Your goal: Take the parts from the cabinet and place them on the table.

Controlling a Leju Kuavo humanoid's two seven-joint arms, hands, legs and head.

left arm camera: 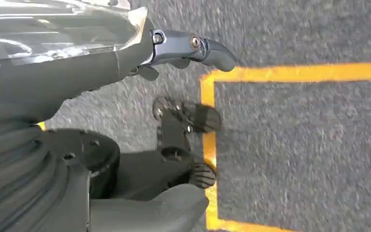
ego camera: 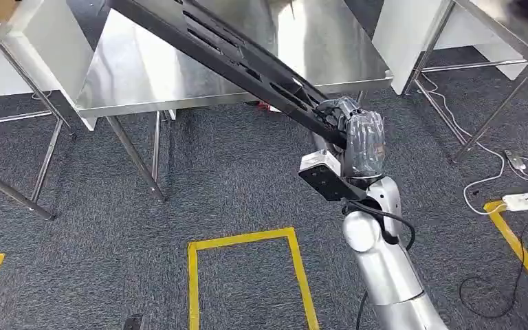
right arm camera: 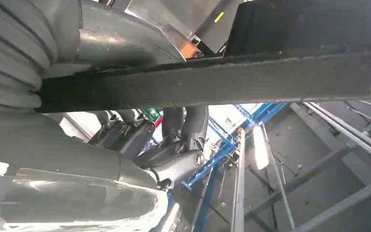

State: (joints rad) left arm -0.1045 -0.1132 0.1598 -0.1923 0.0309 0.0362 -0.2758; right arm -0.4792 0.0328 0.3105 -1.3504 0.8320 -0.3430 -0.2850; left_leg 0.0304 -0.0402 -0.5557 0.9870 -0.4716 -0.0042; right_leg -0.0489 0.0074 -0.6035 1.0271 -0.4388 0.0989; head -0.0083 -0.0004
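The right hand [ego camera: 357, 141] is raised in front of the body with its fingers curled around one end of a long black part [ego camera: 234, 58], a flat, slotted metal-looking rail. In the right wrist view the same part [right arm camera: 251, 79] crosses directly over the hand [right arm camera: 169, 150], and the dark fingers [right arm camera: 186, 123] hook up against its underside, so the hold looks closed and firm. From the hand the part runs away and upward to the far left, its free end hanging above the steel desk [ego camera: 357, 62] beyond the hand, not resting on it as far as I can tell.

Judging by its straight line with no sag, the part is stiff, and probably fairly heavy for its length. Held at one end, it will lever hard against the fingers and want to swing or twist; a hold nearer the middle would carry it more steadily. The painted surface looks smooth, so it could slip if the hold loosens, though the slots give edges to catch on. It seems sturdy, not fragile, but it would clang and could scratch the desk.

The left hand [left arm camera: 188, 48] hangs low over the grey carpet [left arm camera: 299, 154] and a yellow floor line [left arm camera: 290, 72], fingers loosely bent and holding nothing; how far they are closed I cannot tell.

No container with contents is visible here, and the desk top past the hand shows bare steel.
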